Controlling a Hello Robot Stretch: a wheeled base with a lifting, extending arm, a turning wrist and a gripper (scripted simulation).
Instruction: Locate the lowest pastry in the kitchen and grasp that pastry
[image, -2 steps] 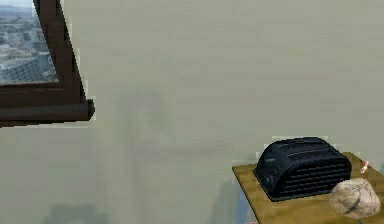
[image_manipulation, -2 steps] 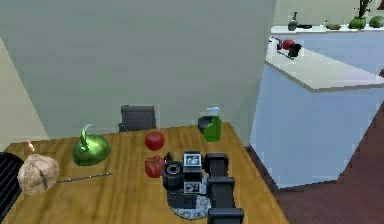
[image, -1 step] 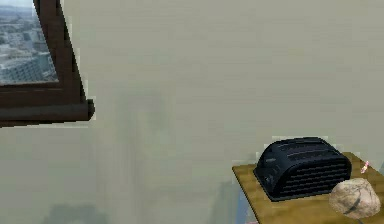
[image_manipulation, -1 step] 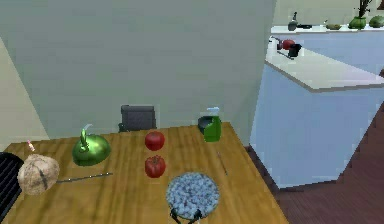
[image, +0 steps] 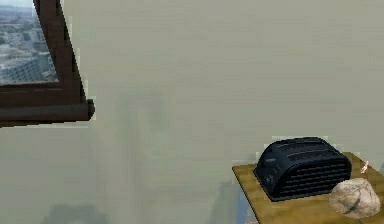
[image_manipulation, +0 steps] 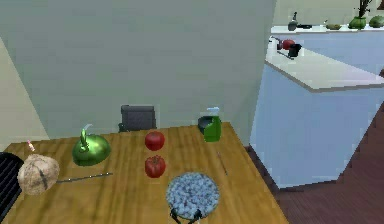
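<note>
Pastry parked on the wooden table, down in the forward view's bottom right corner, just beside a black toaster and nearer the table's far side. Pale tan, roundish, all crinkly and lumpy. Same lump over at the arm side view's left edge, with a thin metal utensil lying flat just beside and a tiny thin stick behind. Toaster boxy with a ribbed side, sitting near the table's corner, bare beige wall past that corner. Dark-framed window up in the forward view's top left, city outside. Rest of the tabletop, warm wood grain: shiny green round thing with a curled stem near the pastry, two red round fruits one behind the other toward the middle, green bottle with a whitish top upright near the far edge, grey speckled round thing low in the arm side view. Dark chair back poking up behind the far edge. Decent open room on the arm side view's right: strip of dark wood floor between the wooden table's edge and a pale, smooth second table carrying a few small things too tiny to name. Pincer's state: can't tell, released or grasping, no clue; same deal for the arm's pose.
</note>
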